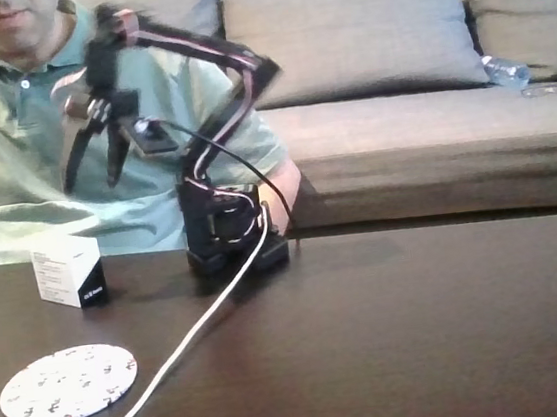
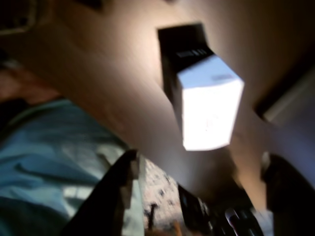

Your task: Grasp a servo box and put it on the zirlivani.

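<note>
Above the servo box (image 1: 67,271), spread empty fingers (image 1: 94,159) hang before a seated person (image 1: 18,127).

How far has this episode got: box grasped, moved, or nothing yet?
Nothing is done yet: the servo box sits on the table, apart from the zirlivani, which is bare. In hand: the gripper hangs open in the air above the box, holding nothing. Left: the grasp, the carry and the placement.

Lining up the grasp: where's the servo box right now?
In the fixed view, the servo box stands on the table's left, behind the zirlivani, below the raised gripper.
</note>
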Controlling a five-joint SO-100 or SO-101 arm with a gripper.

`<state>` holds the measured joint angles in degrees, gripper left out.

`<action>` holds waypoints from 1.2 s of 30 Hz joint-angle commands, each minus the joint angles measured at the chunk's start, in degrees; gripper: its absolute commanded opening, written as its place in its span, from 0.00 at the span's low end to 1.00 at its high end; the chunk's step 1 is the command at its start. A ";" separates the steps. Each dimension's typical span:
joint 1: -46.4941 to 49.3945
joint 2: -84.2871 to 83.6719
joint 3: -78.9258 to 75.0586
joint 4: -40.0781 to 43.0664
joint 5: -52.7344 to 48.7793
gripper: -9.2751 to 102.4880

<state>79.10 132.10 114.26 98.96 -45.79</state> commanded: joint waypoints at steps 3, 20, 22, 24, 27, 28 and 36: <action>0.79 -10.20 -0.26 -6.33 0.18 0.36; -5.27 -23.82 -7.38 -13.27 -5.45 0.40; -5.10 -23.99 -6.24 -12.57 -8.17 0.40; -4.75 -23.99 -4.66 -12.57 -10.90 0.40; -4.13 -23.73 -3.34 -12.66 -14.06 0.40; -3.43 -23.73 -3.43 -12.22 -14.77 0.40; 0.88 -24.43 -2.99 -12.66 -21.80 0.40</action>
<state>78.66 107.84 111.36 86.31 -66.01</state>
